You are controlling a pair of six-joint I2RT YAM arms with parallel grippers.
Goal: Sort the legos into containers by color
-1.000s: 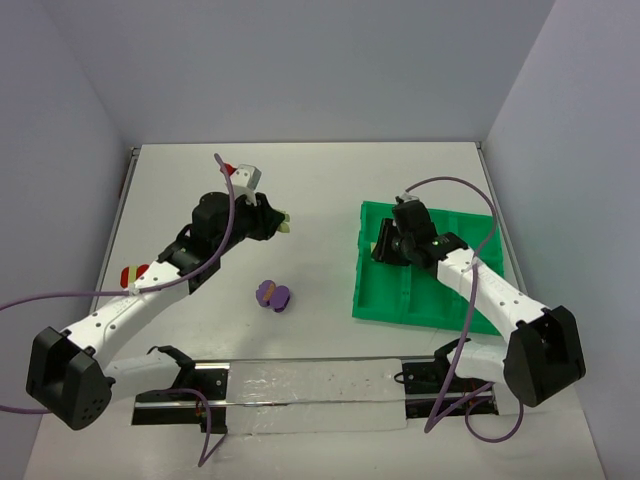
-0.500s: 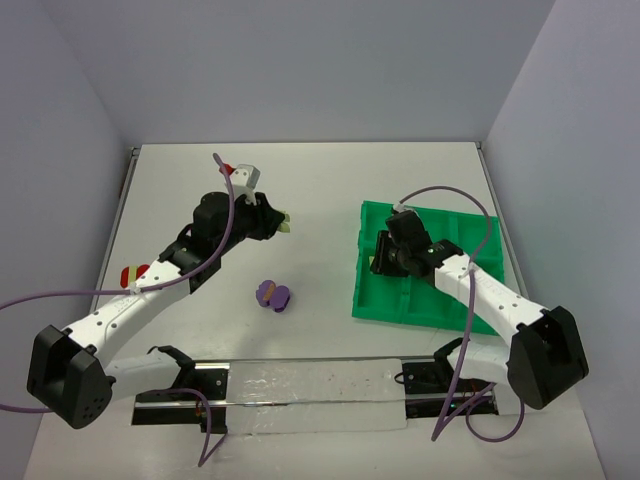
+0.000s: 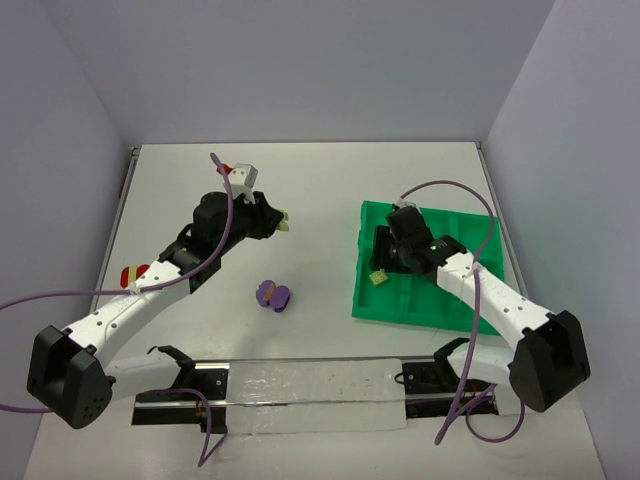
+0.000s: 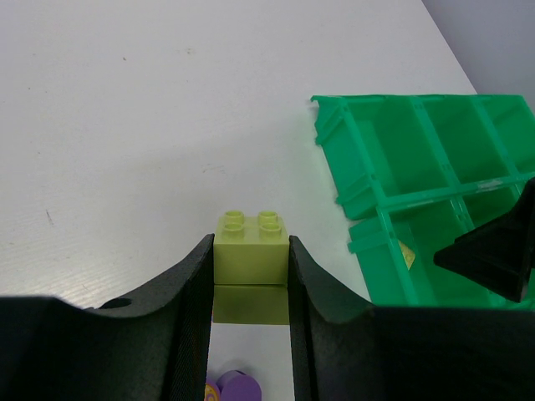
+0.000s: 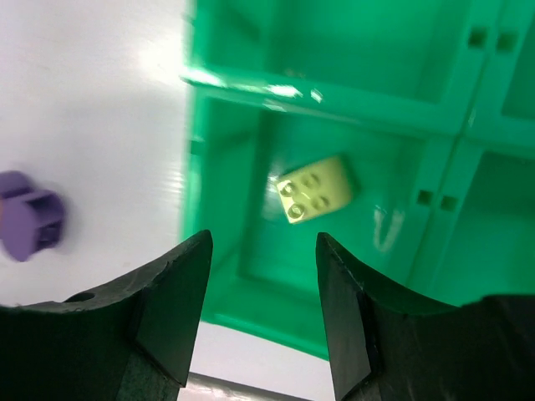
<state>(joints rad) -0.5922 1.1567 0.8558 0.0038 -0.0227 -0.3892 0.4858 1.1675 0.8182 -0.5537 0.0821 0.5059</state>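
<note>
My left gripper (image 3: 281, 222) (image 4: 251, 247) is shut on a pale yellow-green lego (image 4: 251, 229) (image 3: 286, 224), held above the white table left of the tray. My right gripper (image 3: 384, 264) (image 5: 263, 244) stands open over the near-left compartment of the green tray (image 3: 362, 300) (image 5: 242, 82) (image 4: 378, 194). Another yellow-green lego (image 5: 316, 190) (image 3: 379, 278) lies free on that compartment's floor, below the jaws. A purple lego (image 3: 273, 295) (image 5: 29, 221) (image 4: 235, 388) rests on the table between the arms.
A white camera mount (image 3: 240, 176) sticks up on the left wrist. A metal rail (image 3: 300, 385) runs along the near table edge between the arm bases. Grey walls close the table at the back and both sides.
My right gripper has opened and the yellow-green lego it carried now lies in the tray's near-left compartment. The left arm has kept still with its lego.
</note>
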